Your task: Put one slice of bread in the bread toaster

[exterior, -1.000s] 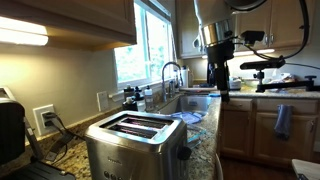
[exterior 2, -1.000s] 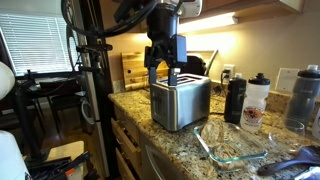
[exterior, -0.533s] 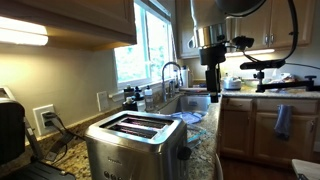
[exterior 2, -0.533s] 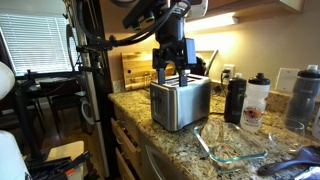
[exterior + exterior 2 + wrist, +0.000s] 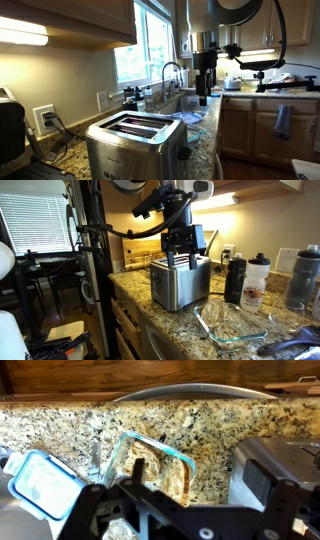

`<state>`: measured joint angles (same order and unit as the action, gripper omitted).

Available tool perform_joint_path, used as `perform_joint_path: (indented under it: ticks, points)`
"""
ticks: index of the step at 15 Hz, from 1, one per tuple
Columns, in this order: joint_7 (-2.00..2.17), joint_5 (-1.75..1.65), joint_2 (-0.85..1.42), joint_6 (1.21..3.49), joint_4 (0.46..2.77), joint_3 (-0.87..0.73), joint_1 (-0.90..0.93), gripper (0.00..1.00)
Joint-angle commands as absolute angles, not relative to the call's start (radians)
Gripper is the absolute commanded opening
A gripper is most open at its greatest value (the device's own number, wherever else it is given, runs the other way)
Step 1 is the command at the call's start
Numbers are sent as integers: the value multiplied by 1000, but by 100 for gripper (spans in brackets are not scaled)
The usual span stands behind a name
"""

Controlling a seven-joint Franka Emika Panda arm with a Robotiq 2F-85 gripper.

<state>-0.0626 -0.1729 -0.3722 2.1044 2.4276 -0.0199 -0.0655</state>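
Observation:
The steel bread toaster (image 5: pixel 135 142) stands on the granite counter with both top slots empty; it also shows in an exterior view (image 5: pixel 181 283) and at the right edge of the wrist view (image 5: pixel 278 468). Tan-brown slices of bread (image 5: pixel 152 463) sit in a clear glass container (image 5: pixel 178 457) beside the toaster. In an exterior view the container (image 5: pixel 236 321) lies right of the toaster. My gripper (image 5: pixel 203 97) hangs open and empty above the counter, over the far side of the toaster (image 5: pixel 181 262). In the wrist view its dark fingers (image 5: pixel 190 510) frame the container.
A blue-rimmed lid (image 5: pixel 40 482) lies next to the container. Bottles (image 5: pixel 236 280) stand behind it. A cutting board (image 5: pixel 135 248) leans on the wall. A sink and tap (image 5: pixel 172 78) lie beyond the toaster. A black appliance (image 5: pixel 10 130) stands at the counter's end.
My gripper has moved lower and sideways, from beyond the toaster towards the glass container. It stays open and empty. The toaster and the bread have not moved.

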Motion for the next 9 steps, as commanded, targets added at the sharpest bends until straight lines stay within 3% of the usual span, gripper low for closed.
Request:
perform_joint_path:
  ticks: [1,9]
  points:
    - [-37,-168,-335,2169,2417,-28,-62,100]
    - [-27,-153,-269,2262,2413,-30,-62,100]
